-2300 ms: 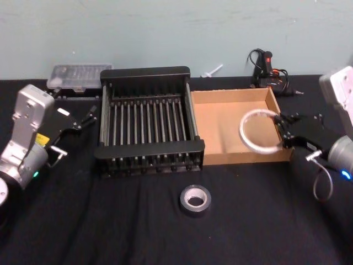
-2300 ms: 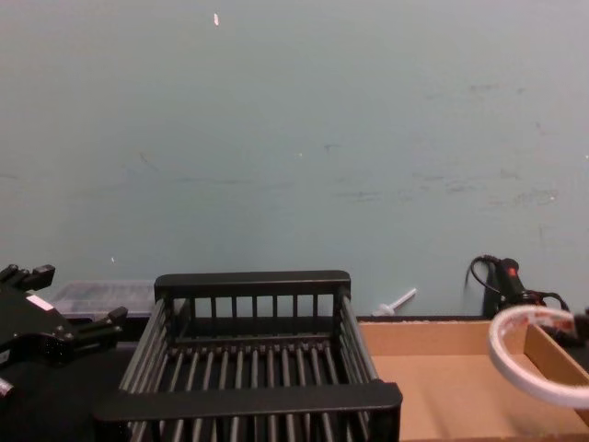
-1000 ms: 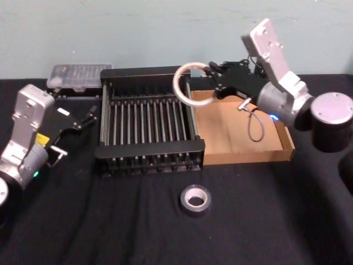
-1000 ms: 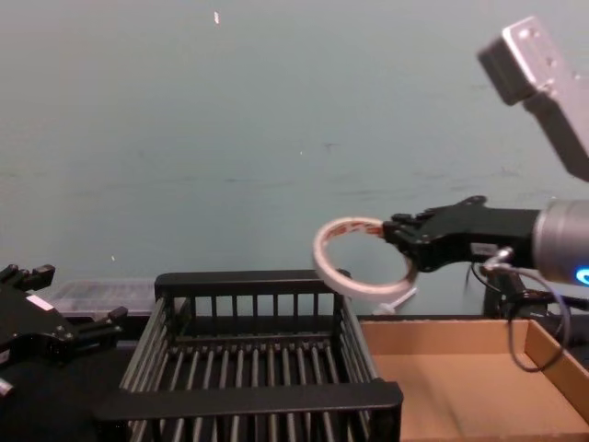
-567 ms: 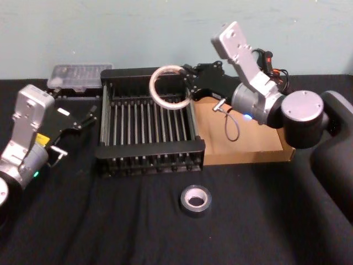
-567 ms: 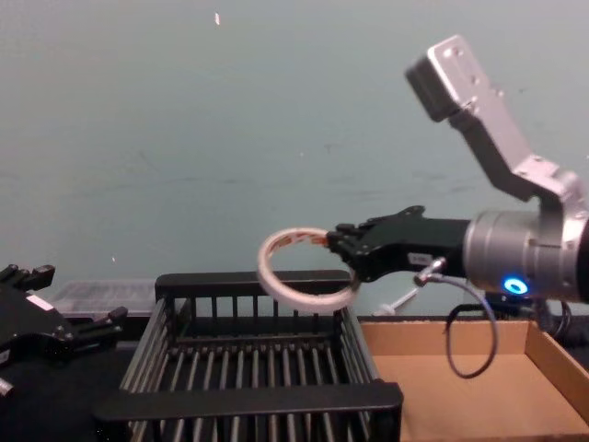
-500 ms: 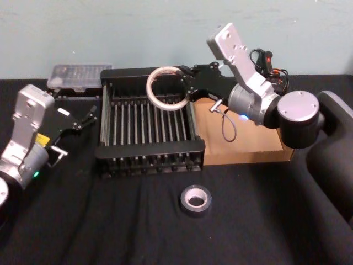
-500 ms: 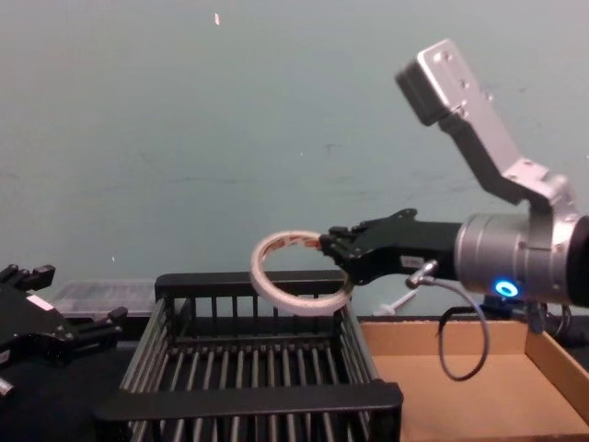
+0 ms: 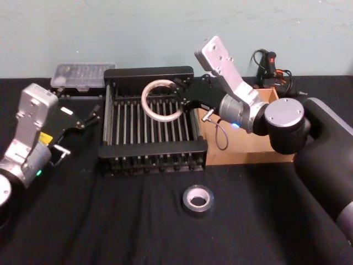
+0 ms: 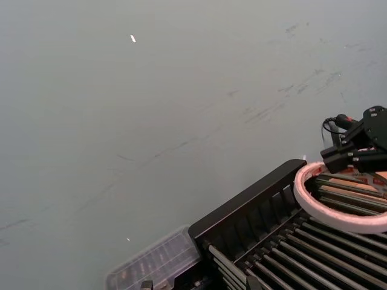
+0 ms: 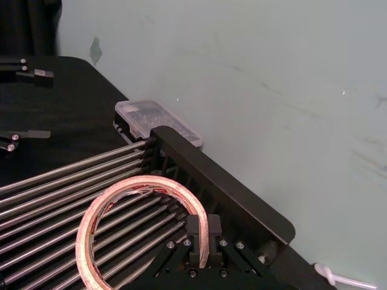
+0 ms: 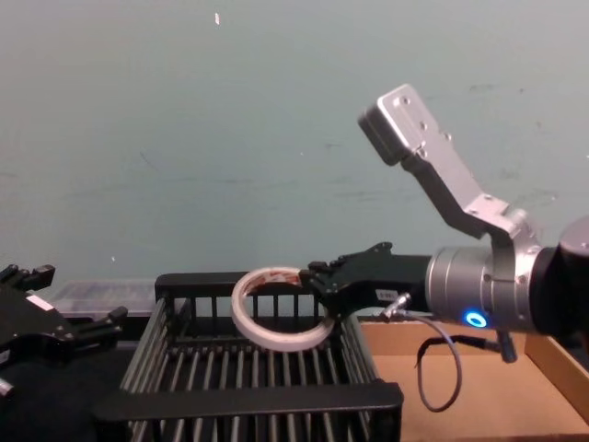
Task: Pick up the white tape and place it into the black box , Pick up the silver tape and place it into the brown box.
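- My right gripper [image 9: 180, 99] was clamped on the edge of the white tape [image 9: 160, 102], a large thin whitish ring with red print on its inner core, and held it in the air over the far half of the black box [image 9: 151, 150], a slatted plastic crate with broad solid rims.
- About two seconds earlier that ring had hung over the brown box [image 9: 251, 153], the shallow tan cardboard tray to the right; the arm had since swung it leftward across the crate's right rim and brought it back to about the same height (the chest view put it level with the back rim, just above the floor bars).
- I judged the carry nearly done: the ring was inside the crate's outline but not yet resting on the bars, so a short descent and a release remained.
- The silver tape [image 9: 197, 199], a small thick grey duct roll with a pale core, lay untouched on the black tablecloth [image 9: 110, 221] in front of both boxes, its step not yet begun.
- My left gripper [image 9: 83, 118] sat parked with its fingers apart, left of the crate.
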You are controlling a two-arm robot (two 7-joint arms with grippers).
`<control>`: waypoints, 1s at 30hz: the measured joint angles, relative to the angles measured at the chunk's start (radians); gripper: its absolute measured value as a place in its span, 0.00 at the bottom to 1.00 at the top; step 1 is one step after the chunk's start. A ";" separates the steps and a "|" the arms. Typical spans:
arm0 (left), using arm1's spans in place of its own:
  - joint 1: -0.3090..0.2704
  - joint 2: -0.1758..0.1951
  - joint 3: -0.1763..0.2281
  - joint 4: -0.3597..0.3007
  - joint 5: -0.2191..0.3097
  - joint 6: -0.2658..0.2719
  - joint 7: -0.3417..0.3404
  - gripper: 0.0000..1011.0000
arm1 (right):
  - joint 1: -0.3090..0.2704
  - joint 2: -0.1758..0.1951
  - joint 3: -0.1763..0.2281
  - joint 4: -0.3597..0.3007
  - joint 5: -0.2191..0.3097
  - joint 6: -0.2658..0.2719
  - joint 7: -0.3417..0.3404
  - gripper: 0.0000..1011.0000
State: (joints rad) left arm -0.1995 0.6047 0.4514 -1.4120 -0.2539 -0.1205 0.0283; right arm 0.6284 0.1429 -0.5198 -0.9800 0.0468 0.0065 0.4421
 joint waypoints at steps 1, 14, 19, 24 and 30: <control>0.000 0.000 0.000 0.000 0.000 0.000 0.000 0.99 | 0.000 -0.001 -0.001 0.003 -0.001 0.000 0.000 0.09; 0.000 0.000 0.000 0.000 0.000 0.000 0.000 0.99 | 0.000 -0.003 -0.003 0.007 -0.007 0.001 -0.002 0.09; 0.000 0.000 0.000 0.000 0.000 0.000 0.000 0.99 | 0.000 -0.003 -0.002 0.007 -0.006 0.001 -0.003 0.14; 0.000 0.000 0.000 0.000 0.000 0.000 0.000 0.99 | 0.000 -0.003 -0.002 0.007 -0.005 0.001 -0.003 0.26; 0.000 0.000 0.000 0.000 0.000 0.000 0.000 0.99 | 0.000 -0.003 -0.001 0.006 -0.004 0.002 -0.003 0.46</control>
State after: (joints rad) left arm -0.1995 0.6047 0.4514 -1.4120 -0.2539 -0.1205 0.0283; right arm 0.6287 0.1402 -0.5209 -0.9736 0.0427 0.0082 0.4396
